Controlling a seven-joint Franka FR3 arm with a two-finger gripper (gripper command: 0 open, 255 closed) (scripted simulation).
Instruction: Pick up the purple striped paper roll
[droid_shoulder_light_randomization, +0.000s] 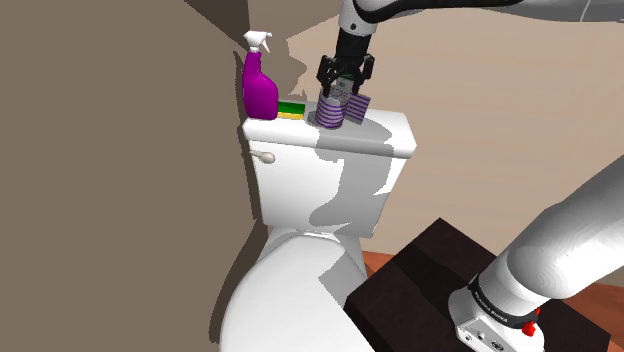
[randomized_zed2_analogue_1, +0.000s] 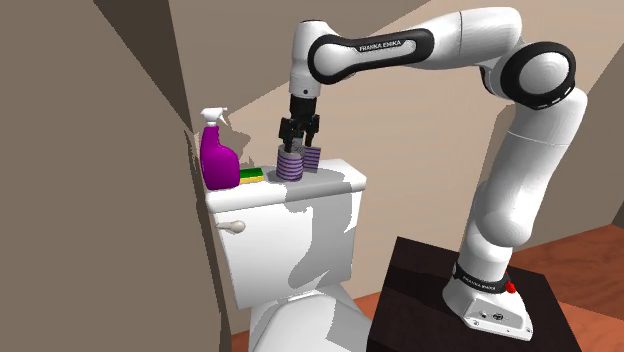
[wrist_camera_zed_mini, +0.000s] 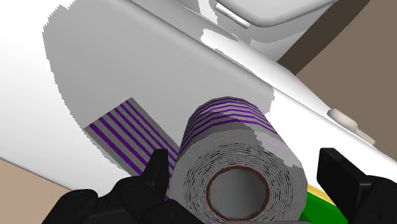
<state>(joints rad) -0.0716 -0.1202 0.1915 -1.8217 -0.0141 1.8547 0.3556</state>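
Purple striped paper roll: grey-white body with thin purple bands around its side. It stands upright on the white toilet tank lid. The wrist view looks down its axis onto tightly wound layers and a brownish ring around the hollow core. A loose striped sheet runs out from its side and stands on edge on the lid.

Writing: "FRANKA EMIKA" in white on the dark band of the arm's upper link, second exterior view. A small line of print at the arm's base is too small to read.

Black two-finger tool: points straight down over the roll with its fingers spread and the roll between them. In the wrist view one finger sits just beside the roll's side. The other stands clear of it, so there is no clamp.

Neighbours on the lid, toward the shoulder view's left:
- yellow-and-green flat sponge, just beside the roll
- magenta spray bottle with a white trigger head, by the brown wall
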